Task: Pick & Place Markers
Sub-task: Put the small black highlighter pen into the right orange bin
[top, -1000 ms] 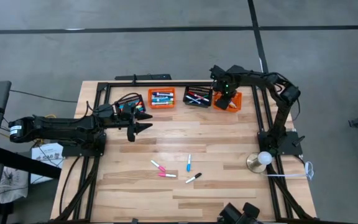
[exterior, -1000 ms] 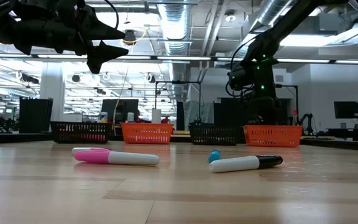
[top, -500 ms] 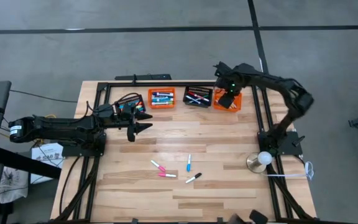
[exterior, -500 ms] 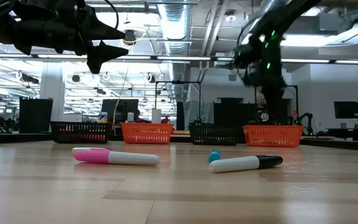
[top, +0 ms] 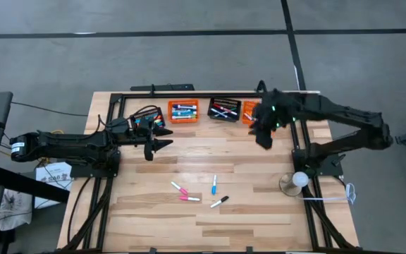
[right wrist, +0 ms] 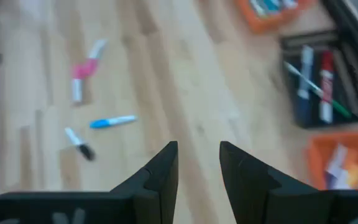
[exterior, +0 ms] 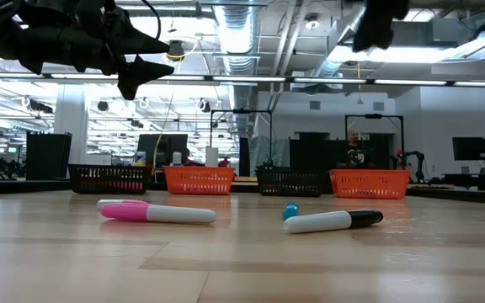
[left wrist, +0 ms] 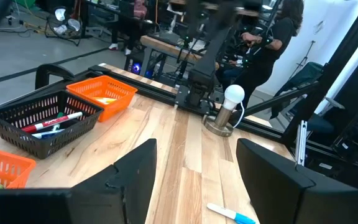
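Desk (top: 245, 212): pale wood planks, smooth, with a light sheen in the low view. Markers (exterior: 157, 212): glossy plastic barrels and caps. Baskets (top: 183, 111): slatted plastic, orange and black. Arms (top: 69, 144): matt black. Frame rails (top: 309, 212): dark metal. Floor (top: 189, 63): dull grey, smooth.

Right end effector (exterior: 375, 21) blurred, cut off above.

One camera looks straight down on the whole table (top: 259, 212). Another sits at tabletop level, facing the far baskets (exterior: 199, 179). The left wrist camera looks out across the table, the right one steeply down; all share the tabletop.
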`<action>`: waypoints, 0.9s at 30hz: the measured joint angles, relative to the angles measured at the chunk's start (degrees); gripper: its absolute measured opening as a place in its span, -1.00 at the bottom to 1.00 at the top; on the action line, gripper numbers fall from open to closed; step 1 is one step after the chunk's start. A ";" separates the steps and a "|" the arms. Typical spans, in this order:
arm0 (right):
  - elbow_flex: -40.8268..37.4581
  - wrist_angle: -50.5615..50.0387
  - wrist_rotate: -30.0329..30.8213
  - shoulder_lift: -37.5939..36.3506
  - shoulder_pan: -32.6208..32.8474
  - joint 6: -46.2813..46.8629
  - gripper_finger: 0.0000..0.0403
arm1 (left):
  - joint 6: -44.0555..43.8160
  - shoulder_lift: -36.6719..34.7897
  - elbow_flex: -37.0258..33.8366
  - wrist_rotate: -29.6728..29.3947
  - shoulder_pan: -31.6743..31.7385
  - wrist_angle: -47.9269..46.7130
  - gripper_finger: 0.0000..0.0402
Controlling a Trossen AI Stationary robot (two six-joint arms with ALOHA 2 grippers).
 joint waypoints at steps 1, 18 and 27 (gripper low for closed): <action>0.00 0.73 0.81 -0.43 2.63 1.33 -0.47 | 0.00 0.00 0.00 0.00 0.00 0.00 0.10; 0.00 12.12 8.01 4.80 21.59 6.98 -0.47 | -0.02 0.02 0.00 0.01 0.02 0.55 0.10; 0.00 12.10 2.39 15.00 24.82 0.37 -0.47 | -0.02 0.02 0.00 0.02 0.00 0.92 0.10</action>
